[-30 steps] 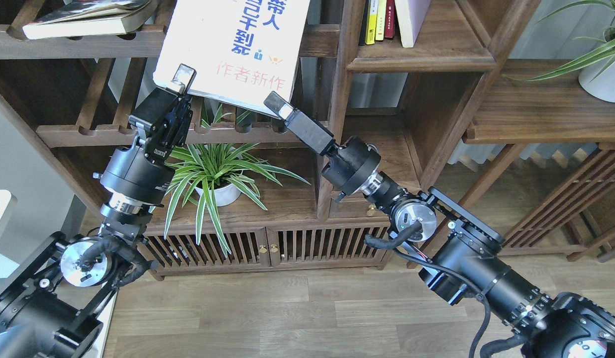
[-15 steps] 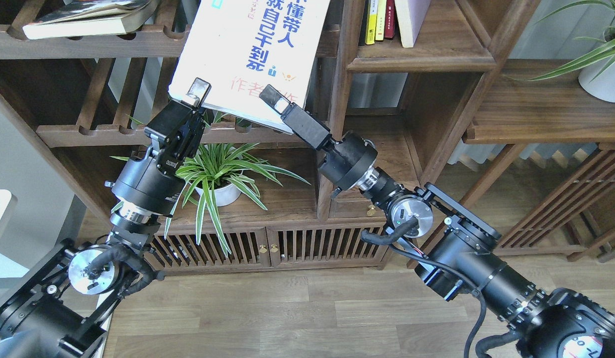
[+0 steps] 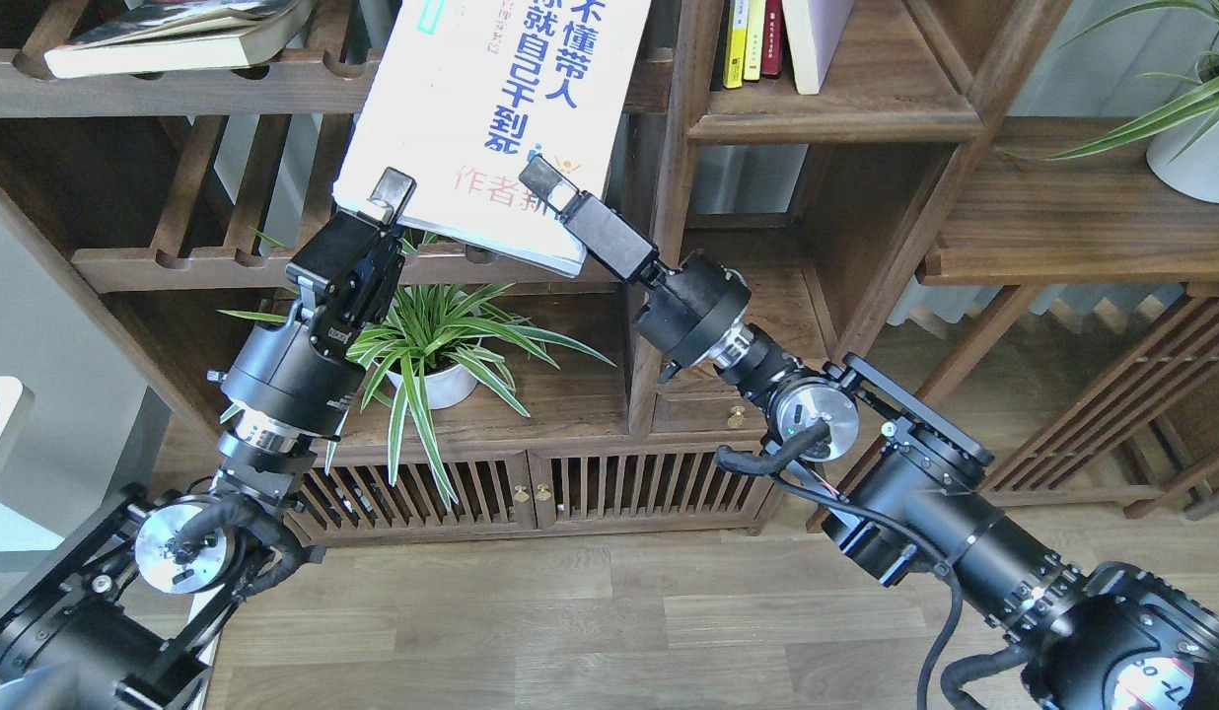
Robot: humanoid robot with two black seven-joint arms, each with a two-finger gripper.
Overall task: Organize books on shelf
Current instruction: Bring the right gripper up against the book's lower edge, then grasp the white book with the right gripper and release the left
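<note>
From the head view, your white book with blue characters (image 3: 491,118) is held up tilted in front of the slatted rack (image 3: 225,261), its top running out of frame. Your left gripper (image 3: 385,197) sits at the book's lower left corner, one finger lying over the cover edge, closed on that corner. Your right gripper (image 3: 545,182) meets the book near its lower right edge, a finger pressed across the red print on the cover; you can see it touching the book, but whether the jaws are clamped on it cannot be told from here.

To the right of the book stands the shelf (image 3: 836,123), its flat board floor carrying a pale lavender-white book (image 3: 817,39) upright beside slim yellow and red spines (image 3: 752,39). A thick vertical post (image 3: 683,148) stands between the held book and that cubby, just beside the book's right edge.

Up at the left, a dark pictured book (image 3: 166,35) lies flat on the upper slatted rack. Below the grippers a potted spider plant (image 3: 432,345) sits on the lower board, its leaves reaching up toward your left wrist. Another potted plant (image 3: 1196,118) stands far right.
</note>
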